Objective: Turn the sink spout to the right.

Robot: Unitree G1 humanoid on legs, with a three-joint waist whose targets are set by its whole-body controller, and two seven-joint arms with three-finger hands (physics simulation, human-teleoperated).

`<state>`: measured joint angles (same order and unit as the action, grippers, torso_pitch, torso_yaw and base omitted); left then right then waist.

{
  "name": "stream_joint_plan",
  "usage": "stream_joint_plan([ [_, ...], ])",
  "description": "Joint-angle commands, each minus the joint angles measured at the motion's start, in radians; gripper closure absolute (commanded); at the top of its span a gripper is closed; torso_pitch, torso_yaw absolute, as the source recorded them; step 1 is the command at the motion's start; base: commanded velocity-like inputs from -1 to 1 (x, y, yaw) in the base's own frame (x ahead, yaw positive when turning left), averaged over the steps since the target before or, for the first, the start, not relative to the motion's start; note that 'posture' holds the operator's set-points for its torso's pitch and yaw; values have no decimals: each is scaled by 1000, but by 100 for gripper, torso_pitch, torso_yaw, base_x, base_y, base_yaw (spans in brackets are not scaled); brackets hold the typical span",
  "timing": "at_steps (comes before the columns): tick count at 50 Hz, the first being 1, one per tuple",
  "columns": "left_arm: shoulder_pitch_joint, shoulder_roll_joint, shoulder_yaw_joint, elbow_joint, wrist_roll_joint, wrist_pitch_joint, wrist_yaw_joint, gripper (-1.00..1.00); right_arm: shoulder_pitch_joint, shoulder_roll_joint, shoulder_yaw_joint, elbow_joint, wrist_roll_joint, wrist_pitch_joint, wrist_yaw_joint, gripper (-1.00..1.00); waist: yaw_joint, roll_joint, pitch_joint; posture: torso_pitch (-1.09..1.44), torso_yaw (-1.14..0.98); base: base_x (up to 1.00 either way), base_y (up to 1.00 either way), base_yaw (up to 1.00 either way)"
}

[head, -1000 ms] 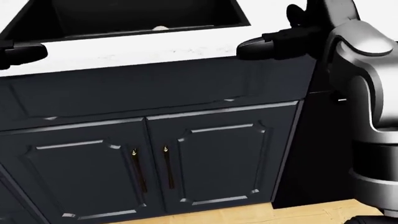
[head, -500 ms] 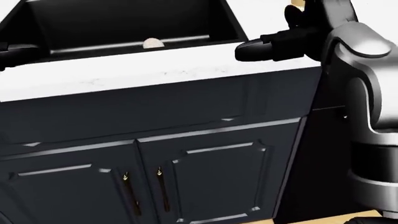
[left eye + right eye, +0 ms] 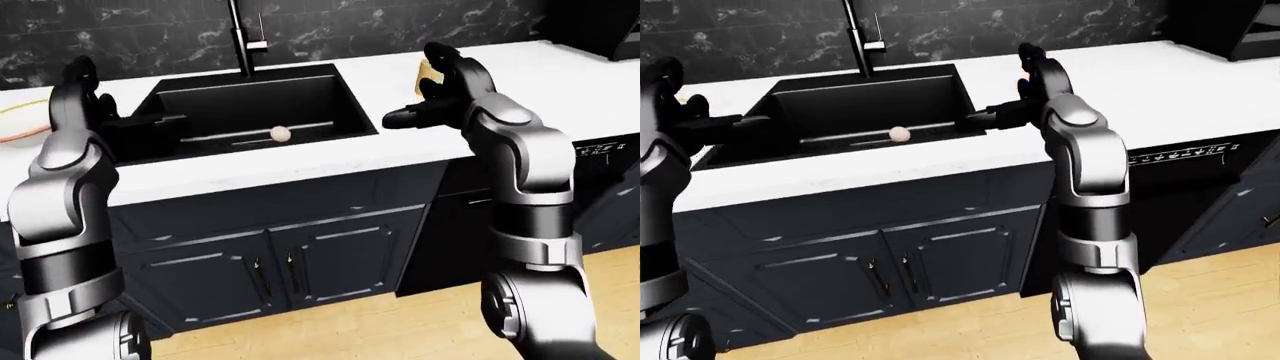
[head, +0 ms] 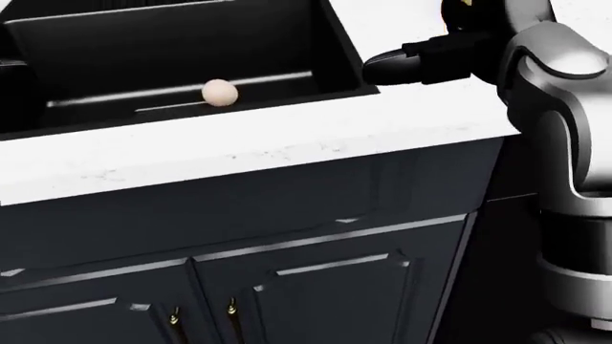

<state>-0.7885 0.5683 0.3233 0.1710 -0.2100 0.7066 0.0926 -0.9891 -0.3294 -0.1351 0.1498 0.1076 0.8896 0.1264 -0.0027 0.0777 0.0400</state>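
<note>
Both hands hover open-fingered beside the black sink (image 3: 345, 105), left hand (image 3: 150, 127) at nine o'clock, right hand (image 3: 415, 114) at three.

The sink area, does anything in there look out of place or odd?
One thing: a small pale ball lies loose on the floor of the black sink, a stray item for a basin. Otherwise nothing looks spilled, damaged or askew; the faucet stands upright.

I am holding both forearms raised and bent at the elbow. My left hand (image 3: 150, 126) is reaching inward with fingers extended and open. My right hand (image 3: 420, 114) is pointing leftward, its fingers stretched out and gripping nothing.
</note>
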Motion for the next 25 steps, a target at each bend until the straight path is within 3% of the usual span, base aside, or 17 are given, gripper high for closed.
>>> stream_joint_plan([
  [1,-39,21,2,-27,-1,-32,-5,-100,-44,-21,-22,-34,-5,-24,-6,-100,-8,11,-30,0,0,19,0,0],
  [3,-39,32,8,-24,-5,-31,-7,-100,-45,-20,-20,-34,-6,-23,-7,-100,-5,-5,-37,0,0,18,0,0],
  [8,-41,56,18,-32,-14,-18,-8,-100,-49,-17,-18,-29,-9,-26,-7,-100,5,-59,-25,0,0,19,0,0],
  [10,-40,60,18,-34,-16,-16,-7,-100,-50,-17,-18,-26,-9,-28,-6,-100,11,-101,-31,0,0,19,0,0],
  [11,-41,61,19,-31,-16,-18,-8,-100,-48,-16,-19,-26,-9,-31,-6,-100,13,-136,-42,0,0,19,0,0],
  [12,-41,62,20,-29,-17,-19,-7,-100,-47,-15,-18,-21,-10,-34,-6,-100,5,-97,-34,0,0,19,0,0],
  [14,-40,62,18,-28,-18,-21,-6,-100,-50,-15,-18,-17,-10,-35,-5,-100,5,-112,-31,0,0,20,0,0],
  [17,-41,65,19,-24,-19,-21,-7,-100,-44,-14,-19,-25,-9,-32,-6,-100,1,-89,-35,0,0,19,0,0],
  [20,-46,76,23,-27,-23,-11,-7,-100,-44,-16,-21,-32,-8,-27,-7,-100,-4,-56,-21,0,0,19,0,0],
  [22,-48,80,25,-29,-24,-8,-6,-100,-45,-16,-21,-32,-6,-27,-7,-100,-10,-22,-21,0,0,18,0,0],
  [24,-49,85,27,-29,-27,-5,-6,-100,-47,-17,-21,-34,-6,-24,-7,-100,-16,41,-39,0,0,19,0,0],
  [25,-49,86,28,-28,-28,-6,-6,-100,-44,-16,-22,-36,-5,-25,-7,-100,-8,6,-32,0,0,19,0,0],
])
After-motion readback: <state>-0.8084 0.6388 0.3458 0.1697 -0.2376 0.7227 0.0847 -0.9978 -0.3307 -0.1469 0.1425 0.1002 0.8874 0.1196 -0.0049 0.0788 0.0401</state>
